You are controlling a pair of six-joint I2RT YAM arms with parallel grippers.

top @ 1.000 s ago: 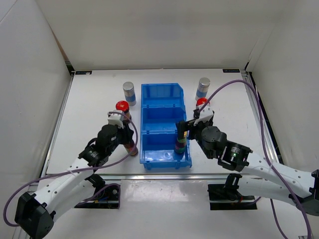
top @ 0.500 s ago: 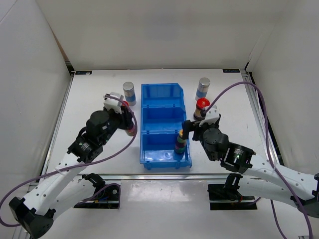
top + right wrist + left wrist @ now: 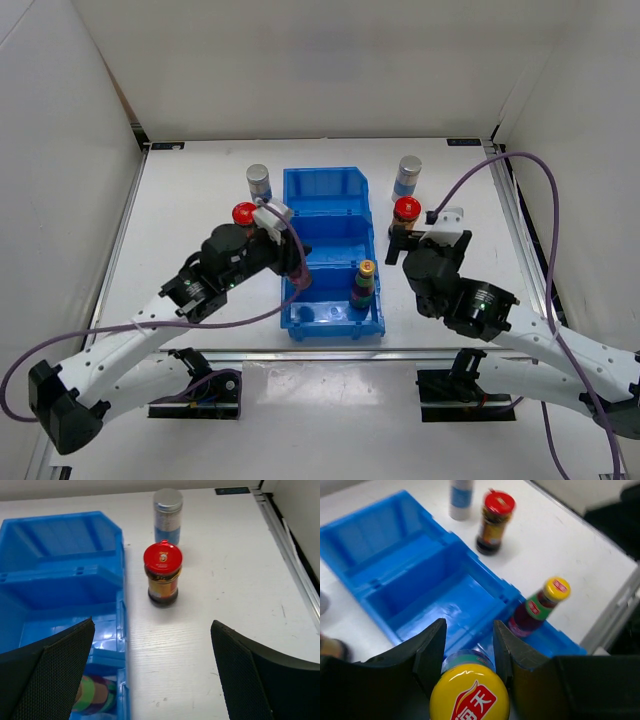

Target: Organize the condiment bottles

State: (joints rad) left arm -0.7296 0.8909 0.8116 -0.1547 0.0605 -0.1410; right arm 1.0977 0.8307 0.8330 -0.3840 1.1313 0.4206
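Observation:
My left gripper [image 3: 296, 272] is shut on a slim yellow-capped bottle [image 3: 469, 694] and holds it above the left side of the near compartment of the blue bin [image 3: 288, 200]. A second yellow-capped bottle [image 3: 364, 284] stands upright at the right of that compartment. My right gripper [image 3: 404, 242] is open and empty just right of the bin, and a red-lidded jar [image 3: 162, 575] stands on the table straight ahead of it. Another red-lidded jar [image 3: 243, 213] stands left of the bin. Two silver-capped shakers [image 3: 258, 181] [image 3: 407, 173] flank the bin's far end.
The bin's middle compartment [image 3: 427, 587] and far compartment [image 3: 372, 535] hold nothing. White walls enclose the table on three sides. A metal rail [image 3: 295, 550] runs along the right edge of the table.
My left arm has lifted the yellow-capped bottle from the table left of the bin and carried it right, over the near compartment. My right gripper has drawn back from the bottle in the bin.

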